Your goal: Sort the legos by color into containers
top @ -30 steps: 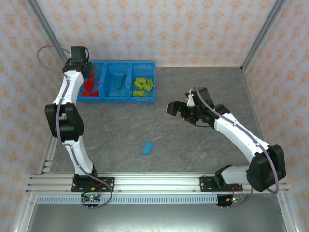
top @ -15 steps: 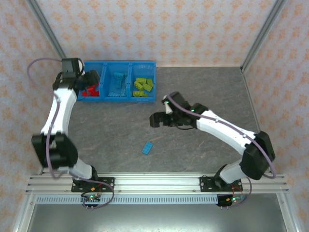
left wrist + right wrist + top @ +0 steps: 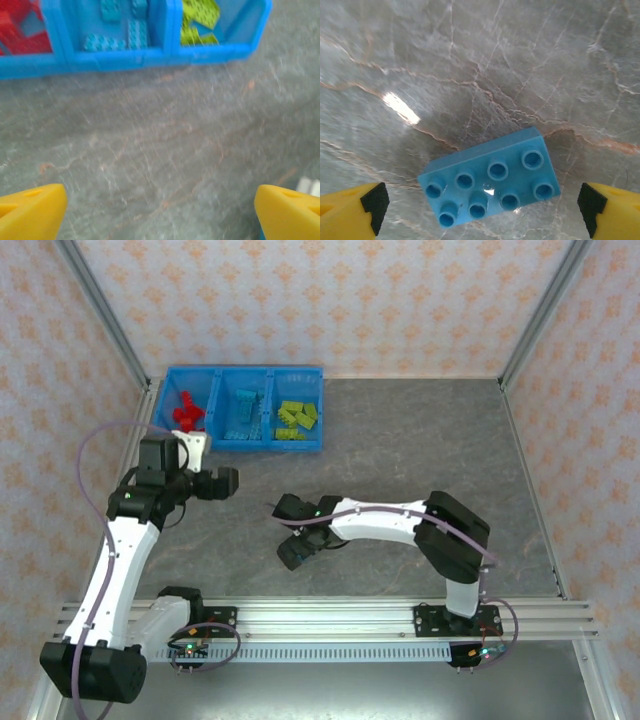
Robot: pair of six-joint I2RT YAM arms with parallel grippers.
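The containers are three compartments of one blue bin [image 3: 322, 412], holding red legos [image 3: 185, 415], light blue legos [image 3: 243, 412] and yellow-green legos [image 3: 297, 418]. My left gripper [image 3: 218, 483] hovers over bare table in front of the bin, open and empty. In the left wrist view my left gripper [image 3: 160, 212] faces the bin wall [image 3: 125, 60], with red [image 3: 20, 30], light blue [image 3: 120, 35] and yellow-green legos [image 3: 200, 20] behind it. One light blue lego [image 3: 487, 182] lies flat, studs up, on the table. My right gripper [image 3: 481, 207] stands open just above it, one finger on each side of it [image 3: 297, 552].
Grey marbled table [image 3: 420, 450] stretches right of the bin. Patterned walls and metal posts [image 3: 100, 310] enclose the cell. The aluminium rail [image 3: 320, 618] with both arm bases runs along the near edge.
My left gripper drew back from the red compartment toward the near side and opened. My right gripper swept left and down onto the lone light blue lego.
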